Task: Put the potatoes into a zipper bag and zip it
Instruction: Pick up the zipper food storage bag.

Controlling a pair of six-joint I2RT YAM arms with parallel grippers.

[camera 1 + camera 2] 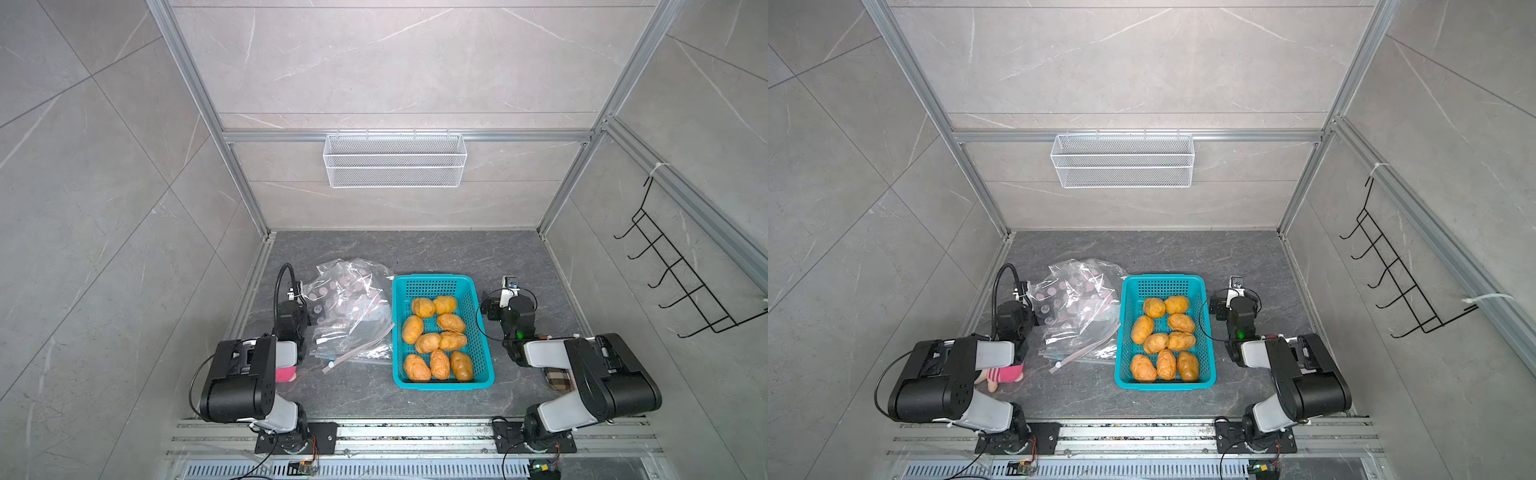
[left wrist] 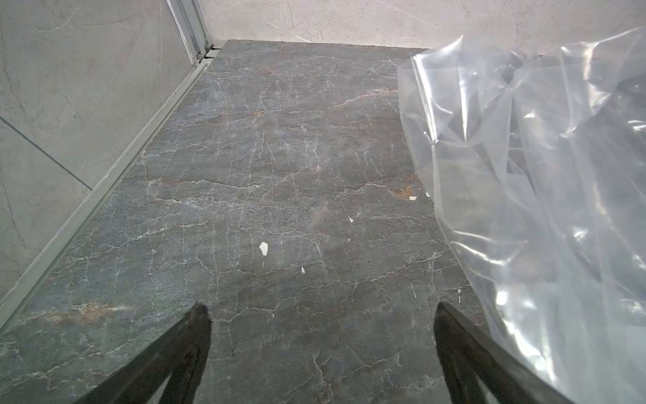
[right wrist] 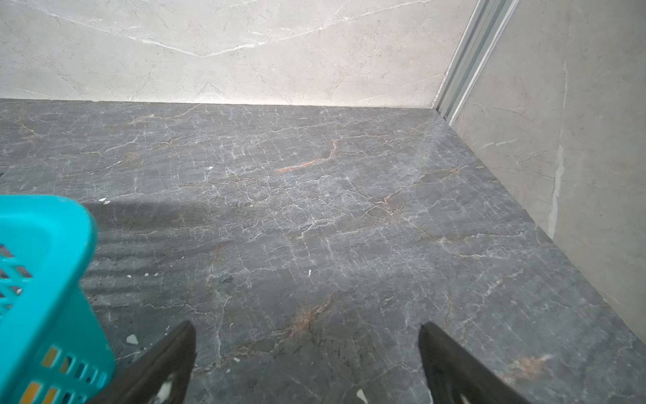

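Observation:
Several orange-tan potatoes (image 1: 438,338) (image 1: 1165,338) lie in a teal plastic basket (image 1: 432,277) (image 1: 1163,277) at the middle of the dark stone table. Left of the basket lies a crumpled clear zipper bag (image 1: 353,307) (image 1: 1079,307), its zipper strip and white slider (image 1: 331,363) at the near end. My left gripper (image 2: 321,307) stands open over bare table, with the bag (image 2: 542,175) beside one finger. My right gripper (image 3: 307,327) is open too, over bare table on the basket's right side; a corner of the basket (image 3: 45,245) shows in the right wrist view. Nothing is held.
A pink plush toy (image 1: 1007,374) lies under my left arm. A checked cloth item (image 1: 557,378) lies under my right arm. A white wire basket (image 1: 395,160) hangs on the back wall, a black hook rack (image 1: 681,282) on the right wall. Walls enclose the table on three sides.

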